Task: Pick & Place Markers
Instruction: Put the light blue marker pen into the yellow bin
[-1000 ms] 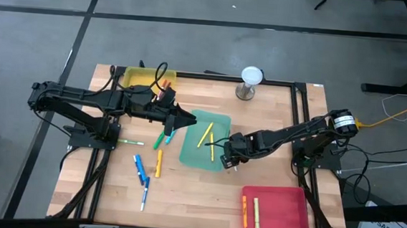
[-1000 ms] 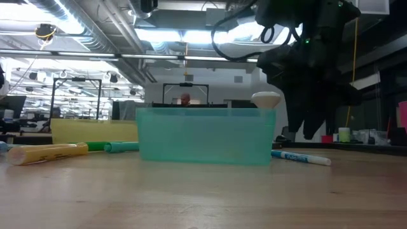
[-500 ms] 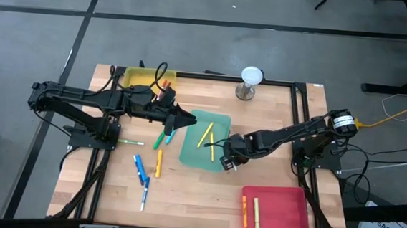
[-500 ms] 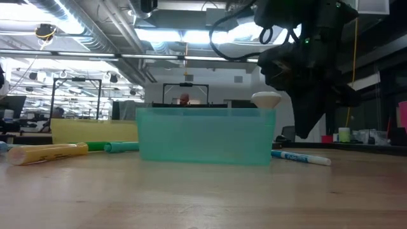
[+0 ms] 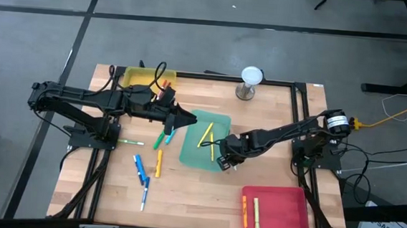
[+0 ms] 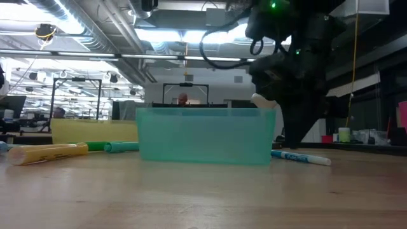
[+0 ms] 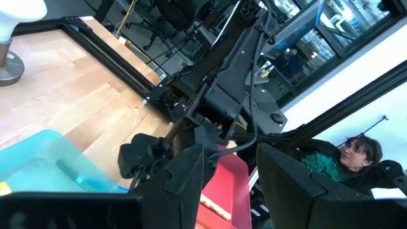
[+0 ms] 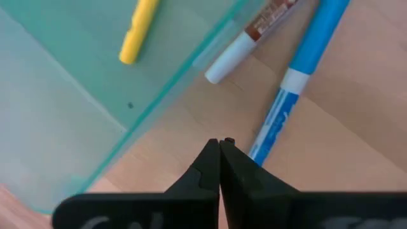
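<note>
Markers: high view, two yellow markers (image 5: 207, 136) in teal tray (image 5: 192, 155) just beside right gripper (image 5: 222, 160); blue markers (image 5: 139, 168) on counter (image 5: 183, 199), well away. Left gripper (image 5: 189, 118) over tray's far edge, jaws parted, empty. Right wrist view: fingertips (image 8: 219, 152) pressed together, holding nothing; blue-white marker (image 8: 299, 83) just ahead.

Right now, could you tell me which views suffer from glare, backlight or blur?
Low view: bright ceiling lights backlight the right arm into a silhouette; the translucent teal tray stays clear. Right wrist view: the blue-and-white marker near the shut right gripper is soft. High view: evenly lit, no glare.
</note>
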